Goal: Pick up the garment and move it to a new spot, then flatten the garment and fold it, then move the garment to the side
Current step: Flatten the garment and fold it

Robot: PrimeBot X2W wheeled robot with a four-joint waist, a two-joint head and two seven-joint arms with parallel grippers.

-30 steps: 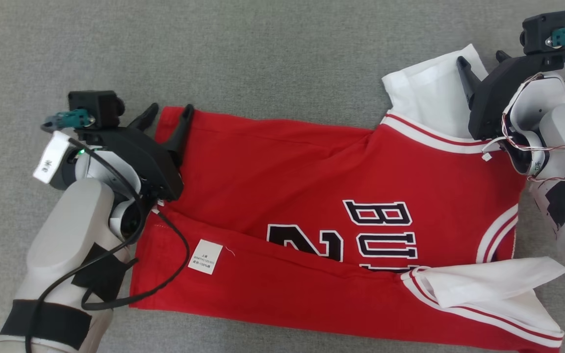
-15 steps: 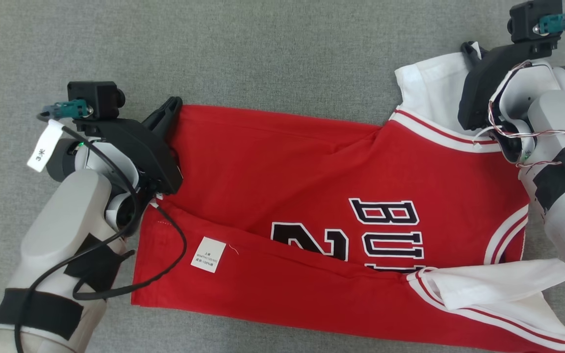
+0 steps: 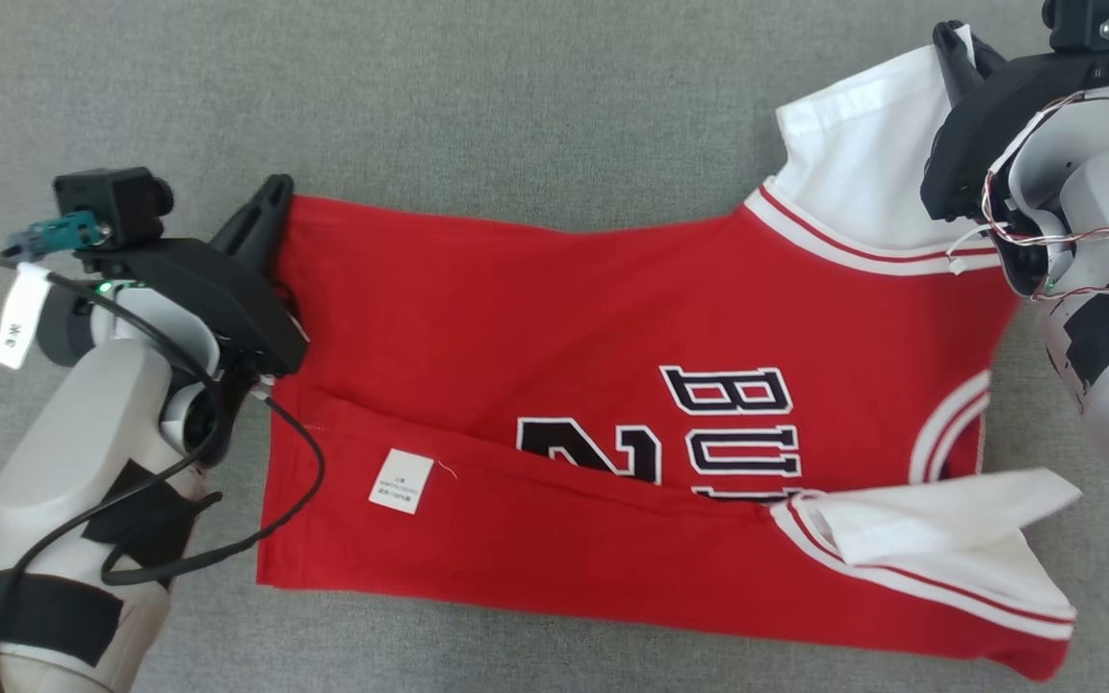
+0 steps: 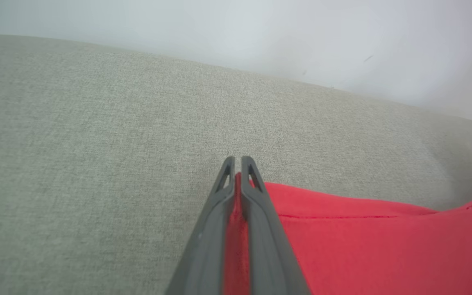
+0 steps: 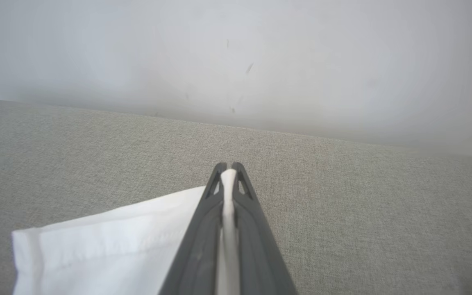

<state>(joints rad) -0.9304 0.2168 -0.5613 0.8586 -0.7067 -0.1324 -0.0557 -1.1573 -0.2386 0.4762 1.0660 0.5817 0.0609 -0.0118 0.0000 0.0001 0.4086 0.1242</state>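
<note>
Left jaws pinch the garment [image 3: 564, 308] hem; right jaws pinch its white sleeve [image 3: 863, 154].

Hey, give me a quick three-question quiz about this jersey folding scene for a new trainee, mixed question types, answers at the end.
1. True or false: the left gripper is shut on a red corner of the jersey.
2. What does the right gripper pinch? A, red cloth; B, a white sleeve; C, nothing.
3. Fill in: a small white ____ lies on the folded-over red flap nearest the robot.

Key: 1 true. 2 B. 3 label.
</note>
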